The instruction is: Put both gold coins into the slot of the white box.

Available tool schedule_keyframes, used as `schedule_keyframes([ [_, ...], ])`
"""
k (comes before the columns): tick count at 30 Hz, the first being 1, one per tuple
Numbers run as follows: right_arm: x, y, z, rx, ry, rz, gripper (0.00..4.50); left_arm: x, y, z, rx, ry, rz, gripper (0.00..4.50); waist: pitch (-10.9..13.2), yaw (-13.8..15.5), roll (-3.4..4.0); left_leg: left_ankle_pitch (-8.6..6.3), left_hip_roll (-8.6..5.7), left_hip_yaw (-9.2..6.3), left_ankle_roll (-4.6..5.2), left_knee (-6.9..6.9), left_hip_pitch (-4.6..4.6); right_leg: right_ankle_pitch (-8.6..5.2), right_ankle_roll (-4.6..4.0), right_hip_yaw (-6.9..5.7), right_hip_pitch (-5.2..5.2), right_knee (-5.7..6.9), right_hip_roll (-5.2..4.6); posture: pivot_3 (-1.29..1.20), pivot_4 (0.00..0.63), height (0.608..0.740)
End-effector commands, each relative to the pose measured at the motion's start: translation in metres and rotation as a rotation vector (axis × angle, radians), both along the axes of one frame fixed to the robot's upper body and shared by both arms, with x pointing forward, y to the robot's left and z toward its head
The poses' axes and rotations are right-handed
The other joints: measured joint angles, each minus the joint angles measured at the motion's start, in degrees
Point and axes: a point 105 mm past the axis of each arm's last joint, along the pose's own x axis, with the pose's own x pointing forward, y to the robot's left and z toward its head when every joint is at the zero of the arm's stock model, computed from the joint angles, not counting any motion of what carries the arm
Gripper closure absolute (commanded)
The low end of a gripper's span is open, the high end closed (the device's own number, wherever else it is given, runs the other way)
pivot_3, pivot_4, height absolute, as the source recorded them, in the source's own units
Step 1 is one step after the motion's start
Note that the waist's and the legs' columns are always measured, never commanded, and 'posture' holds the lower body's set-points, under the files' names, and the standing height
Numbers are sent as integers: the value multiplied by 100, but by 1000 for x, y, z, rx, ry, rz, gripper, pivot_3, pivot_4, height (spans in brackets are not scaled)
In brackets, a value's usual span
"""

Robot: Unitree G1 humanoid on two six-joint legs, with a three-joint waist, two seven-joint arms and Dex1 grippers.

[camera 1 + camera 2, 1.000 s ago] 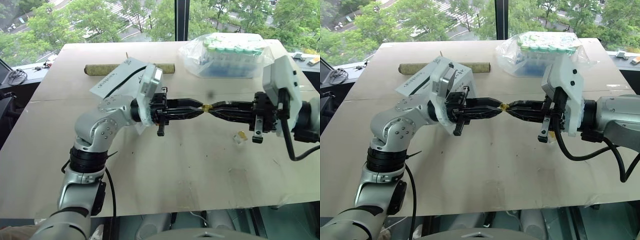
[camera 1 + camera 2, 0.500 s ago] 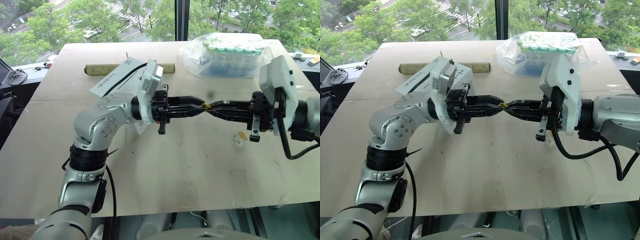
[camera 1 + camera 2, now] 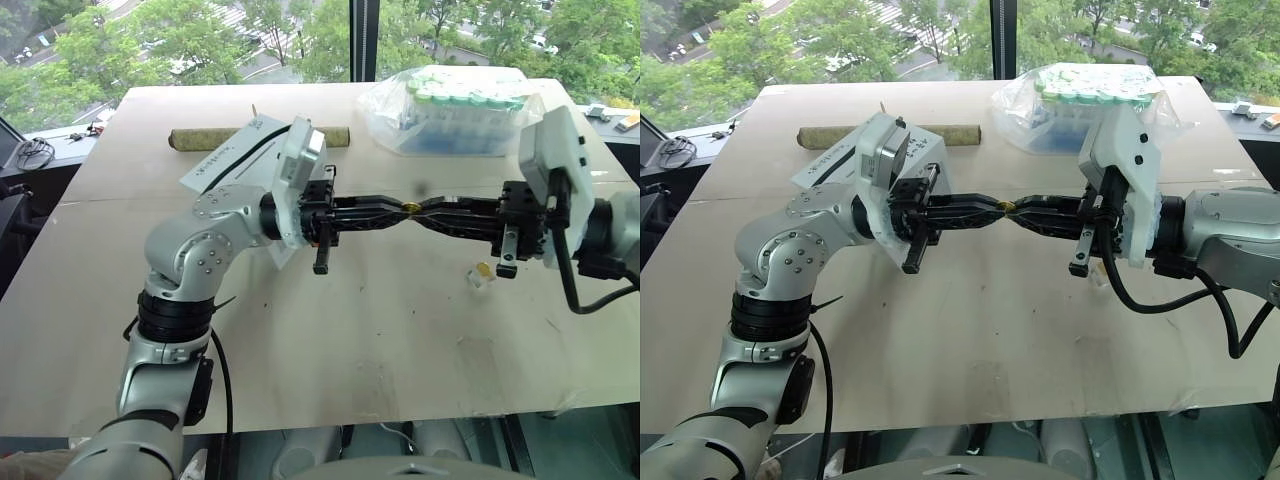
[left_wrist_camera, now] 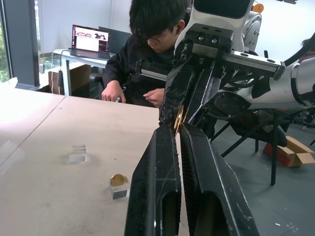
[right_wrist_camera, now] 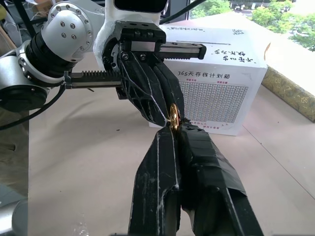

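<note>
Two hands met tip to tip above the middle of the worktop (image 3: 330, 330), both level and pointing at each other. My left hand (image 3: 398, 209) had its fingers pressed together on one gold coin (image 3: 411, 208), gripping its edge. My right hand (image 3: 428, 211) was also clamped on that same coin from the opposite side, so the coin stood pinched between both sets of fingertips, clear of the worktop. The second coin (image 4: 117, 180) sat on a small clear holder (image 4: 119, 191) on the worktop, beneath my right arm and near the right edge. A second, bare holder (image 4: 77, 154) lay apart from it. The white box (image 5: 216, 83) stood tilted behind my left wrist, toward the far left of the worktop; its slot (image 3: 235, 163) showed as a dark line on the upper face. A bag of green-capped tubes (image 3: 455, 110) rested at the far right. A person (image 4: 147, 54) sat beyond the worktop.
</note>
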Motion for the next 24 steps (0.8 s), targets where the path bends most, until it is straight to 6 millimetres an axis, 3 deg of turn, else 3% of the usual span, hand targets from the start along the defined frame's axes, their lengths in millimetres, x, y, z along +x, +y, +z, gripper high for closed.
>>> schedule_keyframes([
  [1, -9, 7, 7, 21, -30, 60, 4500, -9, -7, 10, -20, -38, -53, 4451, 0, -1, 0, 0, 0, 0, 0, 0, 0, 0, 0, 0, 0, 0, 0, 0, 150, 740],
  [24, -9, 7, 13, 39, -55, 69, 4500, -7, -5, 7, -28, -62, -39, 4451, 0, -1, 0, 0, 0, 0, 0, 0, 0, 0, 0, 0, 0, 0, 0, 0, 150, 740],
])
